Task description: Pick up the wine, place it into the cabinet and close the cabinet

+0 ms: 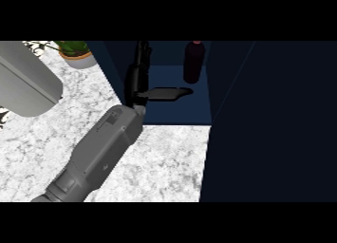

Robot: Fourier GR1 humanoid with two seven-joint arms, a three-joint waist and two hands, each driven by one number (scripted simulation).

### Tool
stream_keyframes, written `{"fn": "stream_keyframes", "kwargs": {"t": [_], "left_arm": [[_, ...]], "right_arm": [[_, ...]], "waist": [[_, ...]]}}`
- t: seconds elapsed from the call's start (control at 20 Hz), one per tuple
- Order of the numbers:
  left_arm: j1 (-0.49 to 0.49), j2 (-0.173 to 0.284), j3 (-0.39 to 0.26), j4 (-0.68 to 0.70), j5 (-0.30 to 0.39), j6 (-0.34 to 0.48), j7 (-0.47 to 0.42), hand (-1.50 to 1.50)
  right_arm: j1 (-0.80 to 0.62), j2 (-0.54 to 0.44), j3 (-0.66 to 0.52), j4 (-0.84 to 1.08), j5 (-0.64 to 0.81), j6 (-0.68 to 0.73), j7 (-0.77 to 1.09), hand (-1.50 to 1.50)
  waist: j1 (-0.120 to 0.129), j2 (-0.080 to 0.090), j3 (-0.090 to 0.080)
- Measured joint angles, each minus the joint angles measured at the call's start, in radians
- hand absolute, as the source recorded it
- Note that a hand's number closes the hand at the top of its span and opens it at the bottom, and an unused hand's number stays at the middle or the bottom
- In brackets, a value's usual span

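Marble counter [163, 161]; dark cabinet [178, 114] open. Wine [194, 61] stands inside, far. Left hand [146, 85], fingers apparently straight, thumb apart, releasing: withdraw straight back, avoiding the bottle.

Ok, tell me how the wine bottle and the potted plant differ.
The wine bottle is dark and tall, while the potted plant is short, with green leaves in a pale pot. The bottle stands inside the dark blue cabinet; the plant sits out on the marble counter. Both stand upright, and the hand holds neither.

Dark wine [194, 61] (navy cabinet [178, 102])
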Motion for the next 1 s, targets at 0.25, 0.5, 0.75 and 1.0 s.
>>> {"fn": "stream_keyframes", "kwargs": {"t": [0.25, 0.5, 0.75, 1.0], "left_arm": [[0.148, 0.007, -0.060, -0.226, -0.017, 0.032, 0.055, -1.50], [0.327, 0.028, -0.132, -0.447, -0.044, 0.066, 0.084, -1.50], [0.489, 0.069, -0.200, -0.670, -0.077, 0.107, 0.116, -1.50], [0.632, 0.104, -0.262, -0.849, -0.120, 0.141, 0.123, -1.50]], "right_arm": [[-0.013, -0.005, -0.009, 0.002, 0.005, -0.010, 0.000, -1.50], [-0.033, -0.001, 0.021, 0.001, 0.012, -0.030, 0.013, -1.50], [-0.041, -0.013, 0.030, -0.002, 0.016, -0.038, 0.025, -1.50], [-0.043, -0.043, 0.013, -0.003, 0.015, -0.019, 0.037, 1.50]], "waist": [[0.006, -0.001, 0.000], [0.004, 0.001, 0.000], [-0.002, 0.004, 0.000], [-0.008, 0.007, 0.000]]}}
